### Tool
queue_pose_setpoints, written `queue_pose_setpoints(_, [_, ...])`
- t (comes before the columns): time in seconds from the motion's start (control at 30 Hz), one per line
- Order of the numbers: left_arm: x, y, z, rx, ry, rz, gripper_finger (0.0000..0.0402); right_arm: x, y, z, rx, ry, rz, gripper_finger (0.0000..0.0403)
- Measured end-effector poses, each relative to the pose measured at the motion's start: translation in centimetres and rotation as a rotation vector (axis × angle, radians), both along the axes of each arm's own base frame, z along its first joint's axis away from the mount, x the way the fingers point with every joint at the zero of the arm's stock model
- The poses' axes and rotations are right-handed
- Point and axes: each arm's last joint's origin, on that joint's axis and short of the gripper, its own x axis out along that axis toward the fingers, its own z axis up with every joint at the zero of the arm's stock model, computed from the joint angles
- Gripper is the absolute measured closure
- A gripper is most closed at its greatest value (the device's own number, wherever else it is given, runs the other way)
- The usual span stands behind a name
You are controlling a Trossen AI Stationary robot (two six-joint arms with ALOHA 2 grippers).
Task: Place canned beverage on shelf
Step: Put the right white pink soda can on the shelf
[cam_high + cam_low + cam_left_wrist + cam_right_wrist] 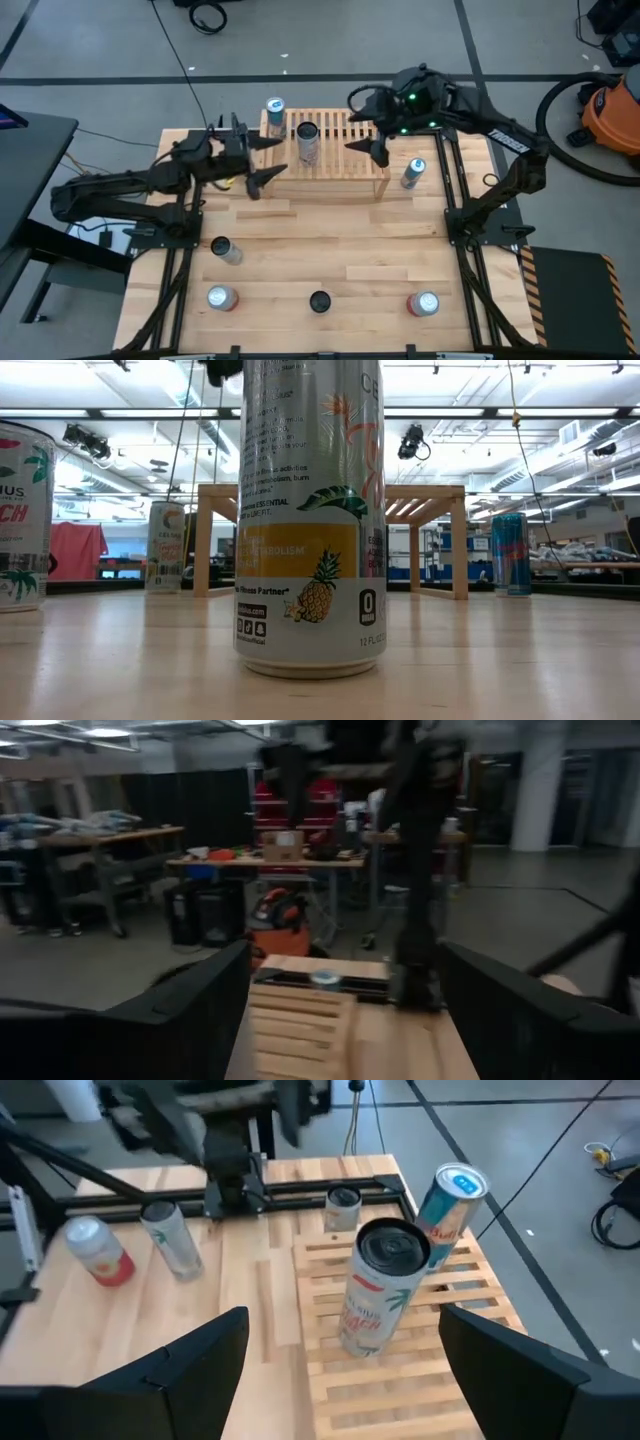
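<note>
The plank table (pixel 300 250) sits in an open workshop, with the shelf (pixel 335 160) at its far edge. I see two cans (pixel 307 141) already standing on the slats, one of them between my two grippers. The left gripper (pixel 262 160) is spread empty just beside the shelf; the right gripper (pixel 368 140) hangs over it, fingers also wide. I judge two placements finished. Next I'd fetch the blue can (pixel 412 173) just beside the right gripper.

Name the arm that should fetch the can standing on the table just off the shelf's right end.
Right. The right gripper hangs open over the right end of the shelf, close to that can. The left gripper, also open, is at the shelf's opposite end.
</note>
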Motion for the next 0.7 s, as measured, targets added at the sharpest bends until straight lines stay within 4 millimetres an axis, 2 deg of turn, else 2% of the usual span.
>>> queue_pose_setpoints(0.17, [-0.9, -1.3, 0.0, -0.01, 0.046, -0.052, 0.0083, 2.1, -0.8, -2.5, -0.055, -0.04, 0.02, 0.0065])
queue_pose_setpoints(0.37, [-0.9, -1.6, -0.3, -0.06, 0.069, -0.07, 0.0083, 4.1, -1.4, -6.1, -0.131, -0.082, 0.048, 0.0065])
queue_pose_setpoints(0.5, [-0.9, -1.6, -0.3, -0.04, 0.071, -0.067, 0.0083, 5.0, -2.0, -8.2, -0.159, -0.133, 0.043, 0.0065])
queue_pose_setpoints(0.7, [-0.9, -1.6, -0.3, -0.033, 0.079, -0.067, 0.0083, 5.5, -3.1, -9.9, -0.169, -0.229, -0.003, 0.0065])
